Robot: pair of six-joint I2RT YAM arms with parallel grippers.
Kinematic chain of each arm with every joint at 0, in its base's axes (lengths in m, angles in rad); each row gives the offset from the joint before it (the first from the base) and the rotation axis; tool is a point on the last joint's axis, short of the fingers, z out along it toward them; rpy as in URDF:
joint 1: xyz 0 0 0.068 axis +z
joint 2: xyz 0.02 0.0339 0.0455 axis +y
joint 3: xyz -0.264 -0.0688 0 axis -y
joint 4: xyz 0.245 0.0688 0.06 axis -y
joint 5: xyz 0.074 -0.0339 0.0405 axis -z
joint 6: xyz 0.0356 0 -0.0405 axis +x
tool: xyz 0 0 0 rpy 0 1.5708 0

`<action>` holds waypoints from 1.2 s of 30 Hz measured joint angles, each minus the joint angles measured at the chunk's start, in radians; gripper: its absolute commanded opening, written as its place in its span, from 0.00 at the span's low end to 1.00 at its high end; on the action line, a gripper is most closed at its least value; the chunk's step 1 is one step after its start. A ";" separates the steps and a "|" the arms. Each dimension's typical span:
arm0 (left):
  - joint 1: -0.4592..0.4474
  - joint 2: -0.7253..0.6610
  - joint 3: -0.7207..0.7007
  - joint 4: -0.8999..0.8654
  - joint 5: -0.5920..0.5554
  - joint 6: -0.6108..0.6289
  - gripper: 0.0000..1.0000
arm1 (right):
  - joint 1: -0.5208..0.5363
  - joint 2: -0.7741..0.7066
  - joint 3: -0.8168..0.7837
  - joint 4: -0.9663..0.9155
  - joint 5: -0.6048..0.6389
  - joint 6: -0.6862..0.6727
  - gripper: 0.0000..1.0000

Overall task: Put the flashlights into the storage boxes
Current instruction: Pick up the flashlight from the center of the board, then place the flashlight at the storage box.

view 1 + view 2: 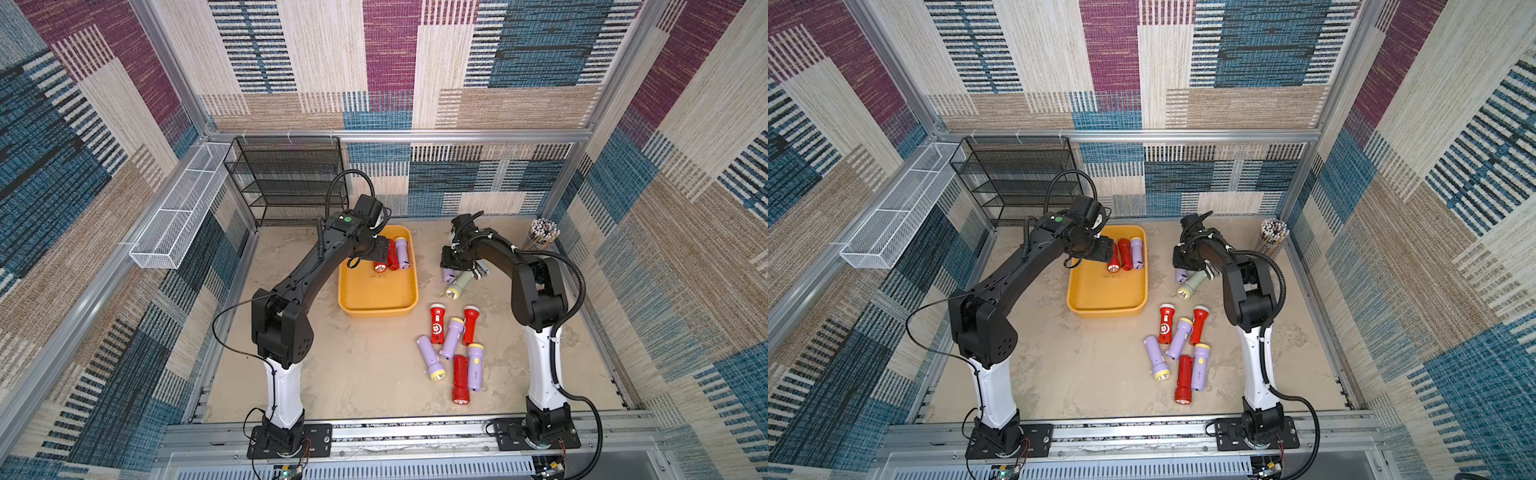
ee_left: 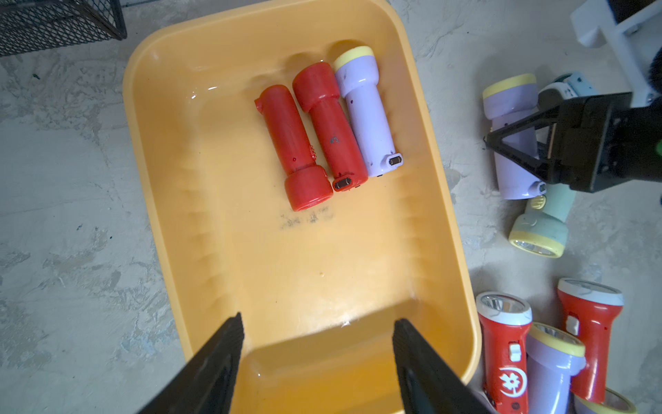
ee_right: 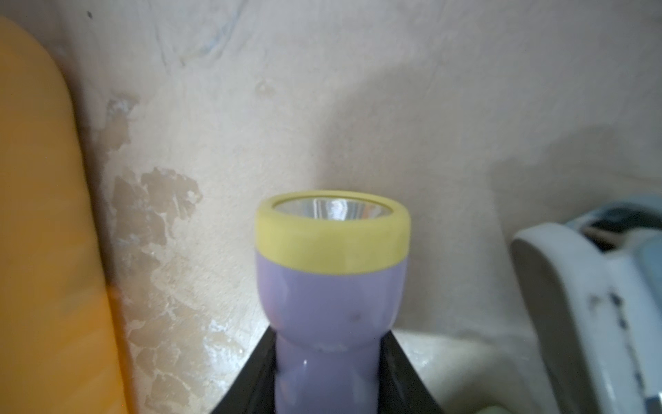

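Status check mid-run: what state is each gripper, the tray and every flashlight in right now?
left gripper: open, empty, above the tray.
right gripper: closed on the lilac flashlight, beside the tray.
yellow tray: holds three flashlights at its far end.
tray flashlights: two red, one lilac, lying side by side.
pale green flashlight: lying on the table, outside the tray.
loose cluster: three red, three lilac, lying on the table.

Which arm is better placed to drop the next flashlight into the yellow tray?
Right. The right gripper clamps a lilac flashlight beside the yellow tray; the left gripper hangs open and empty over it.
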 measured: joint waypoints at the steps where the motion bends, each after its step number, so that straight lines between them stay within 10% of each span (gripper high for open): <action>1: 0.002 -0.003 0.000 0.000 0.000 0.000 0.69 | 0.000 0.000 0.011 -0.004 0.000 0.000 0.36; 22: 0.084 -0.138 -0.177 0.024 -0.002 0.004 0.68 | 0.150 0.160 0.695 -0.265 -0.016 0.005 0.37; 36: 0.157 -0.263 -0.347 0.063 0.027 0.003 0.68 | 0.264 0.164 0.600 -0.245 -0.100 0.053 0.37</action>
